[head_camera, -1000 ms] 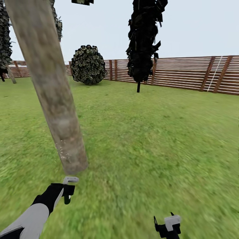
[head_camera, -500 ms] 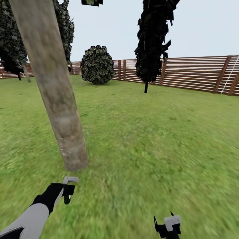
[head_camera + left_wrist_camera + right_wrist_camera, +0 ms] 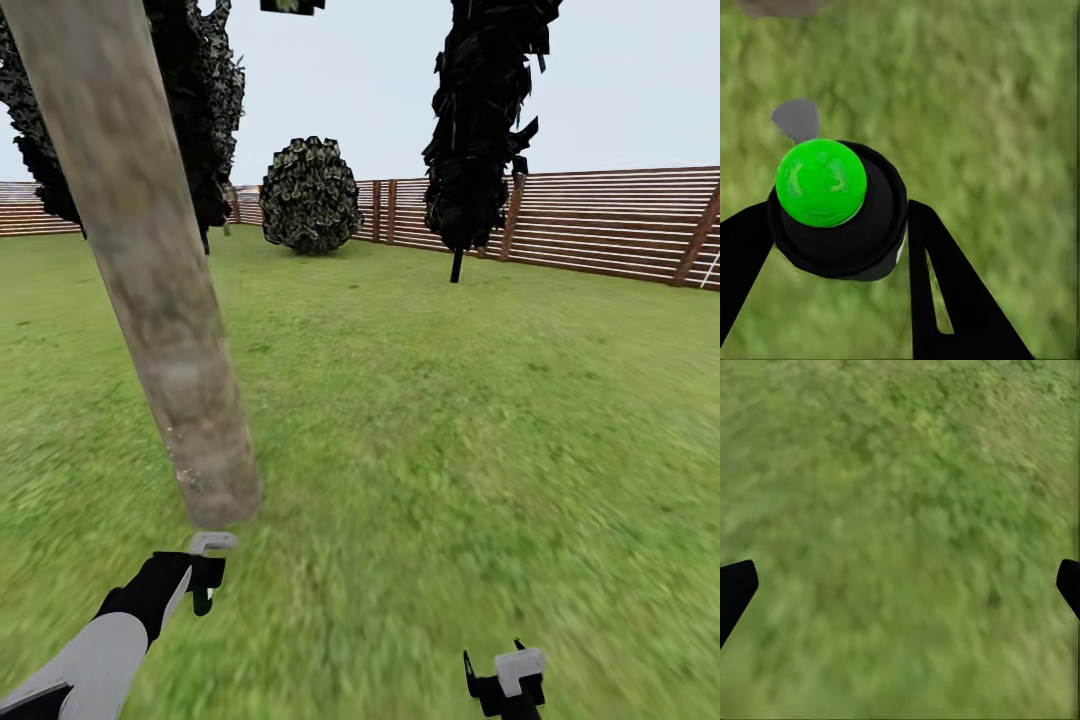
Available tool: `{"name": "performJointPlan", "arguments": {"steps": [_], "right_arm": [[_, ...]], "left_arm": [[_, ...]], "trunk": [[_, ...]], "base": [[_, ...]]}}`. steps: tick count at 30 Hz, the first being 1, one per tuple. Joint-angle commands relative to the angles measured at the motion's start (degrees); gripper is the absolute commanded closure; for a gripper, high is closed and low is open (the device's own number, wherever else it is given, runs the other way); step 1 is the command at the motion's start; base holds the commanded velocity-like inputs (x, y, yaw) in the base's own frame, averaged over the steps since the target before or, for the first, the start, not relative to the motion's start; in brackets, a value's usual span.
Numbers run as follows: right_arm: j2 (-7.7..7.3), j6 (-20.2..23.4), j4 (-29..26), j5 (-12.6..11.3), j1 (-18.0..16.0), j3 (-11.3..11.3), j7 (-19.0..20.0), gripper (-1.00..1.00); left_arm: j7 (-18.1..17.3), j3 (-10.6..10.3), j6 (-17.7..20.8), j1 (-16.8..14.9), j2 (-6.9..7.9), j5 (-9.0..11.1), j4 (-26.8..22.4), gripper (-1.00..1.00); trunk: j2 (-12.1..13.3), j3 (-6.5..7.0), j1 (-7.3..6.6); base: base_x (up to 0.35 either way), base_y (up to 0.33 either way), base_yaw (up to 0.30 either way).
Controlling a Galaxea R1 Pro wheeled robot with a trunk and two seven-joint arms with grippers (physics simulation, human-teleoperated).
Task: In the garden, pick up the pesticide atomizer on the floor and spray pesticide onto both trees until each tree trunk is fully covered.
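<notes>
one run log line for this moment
left gripper shut on black atomizer with green cap | right gripper open over grass | thick pale trunk ahead

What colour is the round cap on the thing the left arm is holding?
Bright green cap on a black atomizer, best seen in the left wrist view.

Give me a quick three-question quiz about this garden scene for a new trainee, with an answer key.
1. True or false: the left claw is empty.
2. What lies directly under the open right claw? A) paving B) grass C) fence
3. Fill in: the leaning pale tree trunk meets the ground just ahead of the ____ arm.

Key
1. False: it grips the atomizer, a black body with a green cap.
2. B.
3. Left; whitish specks dot the trunk's lower part.
</notes>
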Motion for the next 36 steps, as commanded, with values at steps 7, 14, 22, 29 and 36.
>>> {"name": "performJointPlan", "arguments": {"steps": [7, 14, 22, 29, 36], "right_arm": [[0.0, -0.2, 0.0, 0.5, 0.0, -0.3, -0.4, -1.0], [0.02, -0.2, 0.0, 0.5, 0.0, -0.3, -0.4, -1.0], [0.04, -0.1, 0.0, 0.5, 0.0, -0.3, -0.4, -1.0], [0.05, -0.1, 0.0, 0.5, 0.0, -0.3, -0.4, -1.0], [0.01, -0.1, 0.0, 0.5, -0.1, -0.3, -0.4, -1.0]], "left_arm": [[-0.4, 0.5, 0.2, 0.0, -0.05, -0.6, -0.2, 1.0], [-0.4, 0.5, 0.2, 0.0, -0.05, -0.6, -0.4, 1.0], [-0.4, 0.5, 0.2, 0.0, -0.08, -0.6, -0.3, 1.0], [-0.5, 0.5, 0.2, 0.0, -0.11, -0.6, -0.3, 1.0], [-0.4, 0.5, 0.2, 0.0, -0.14, -0.6, -0.2, 1.0]], "trunk": [[0.0, -0.05, 0.01], [0.0, -0.05, 0.01], [0.0, -0.05, 0.01], [0.0, -0.05, 0.01], [0.0, -0.05, 0.01]], "base": [[0.187, -0.217, 0.003], [0.026, -0.268, 0.245], [0.0, -0.273, 0.278], [0.042, -0.273, 0.278], [0.196, -0.221, 0.161]]}}
